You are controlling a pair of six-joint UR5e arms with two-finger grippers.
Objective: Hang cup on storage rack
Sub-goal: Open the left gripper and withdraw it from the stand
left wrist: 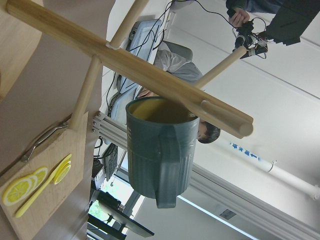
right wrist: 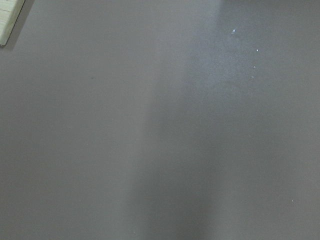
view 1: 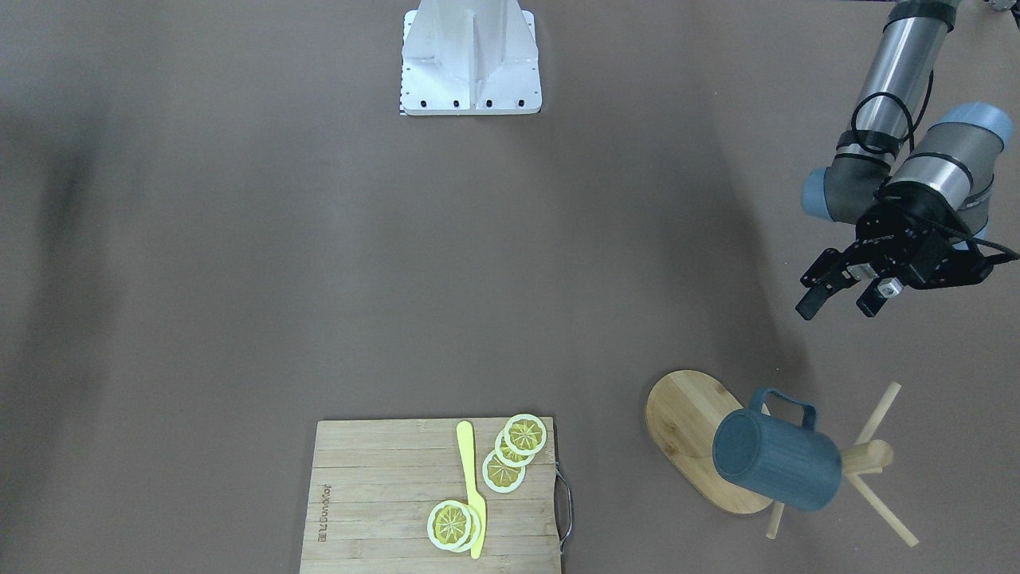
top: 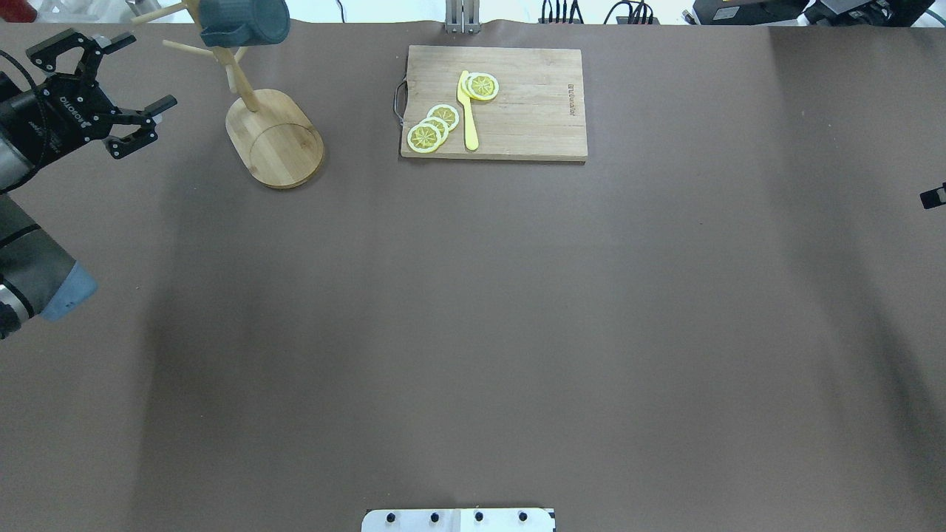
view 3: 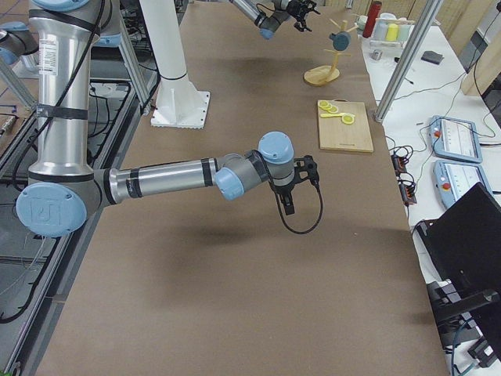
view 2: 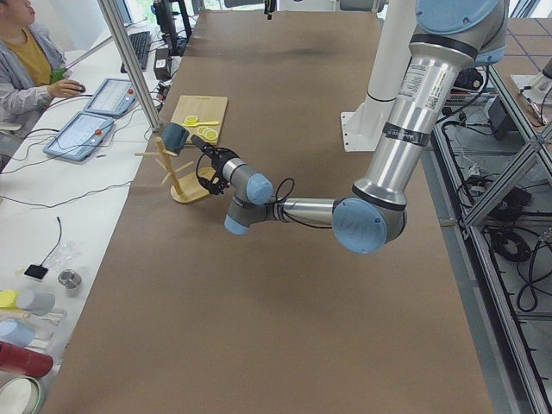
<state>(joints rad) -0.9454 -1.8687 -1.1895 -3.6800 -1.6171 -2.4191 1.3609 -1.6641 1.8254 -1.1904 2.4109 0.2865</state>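
left wrist-mounted: cup (left wrist: 159, 150) on storage rack (left wrist: 150, 75) peg

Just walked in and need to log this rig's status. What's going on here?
The dark blue cup hangs on the bamboo storage rack, off the table. The left tool is open, empty and clear of the cup, on the robot's side of it. The right tool hovers over bare table far from the rack; whether it is open cannot be told. The hanging looks done.
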